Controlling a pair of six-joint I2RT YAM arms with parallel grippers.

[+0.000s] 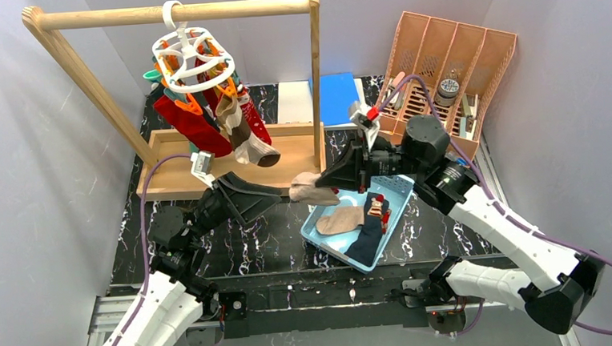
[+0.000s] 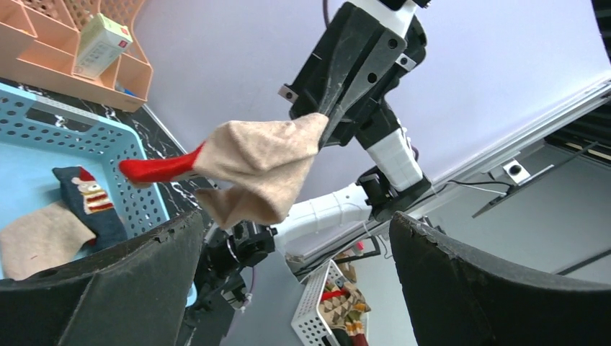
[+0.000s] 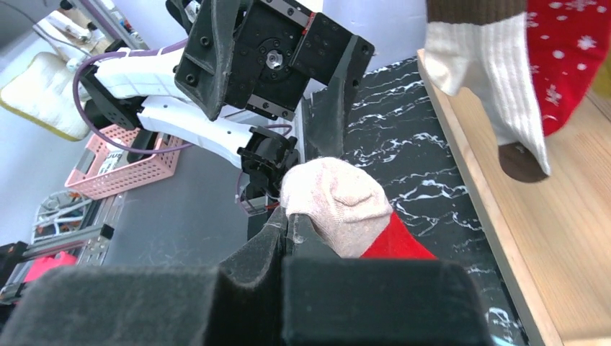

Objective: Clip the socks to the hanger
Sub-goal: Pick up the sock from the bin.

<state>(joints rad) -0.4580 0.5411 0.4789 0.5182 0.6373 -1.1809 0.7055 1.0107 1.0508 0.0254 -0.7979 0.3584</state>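
Note:
The white ring hanger (image 1: 192,55) hangs by its hook from the wooden rail. Red and beige-brown socks (image 1: 218,124) dangle from its orange and teal clips. My right gripper (image 1: 332,179) is shut on a beige sock with a red end (image 1: 310,189), held in the air left of the blue basket. The left wrist view shows that sock (image 2: 261,164) drooping from the pinched right gripper (image 2: 326,124). My left gripper (image 1: 286,194) stands wide open facing the sock, its fingers (image 2: 108,281) on either side just short of it. A tan sock (image 1: 339,220) and a navy sock (image 1: 368,235) lie in the basket.
The blue basket (image 1: 397,187) sits at centre right. The wooden rail frame (image 1: 173,13) stands on a wooden tray base (image 1: 167,180) at back left. A peach divider rack (image 1: 449,48) fills the back right, with blue and white blocks (image 1: 335,96) beside it.

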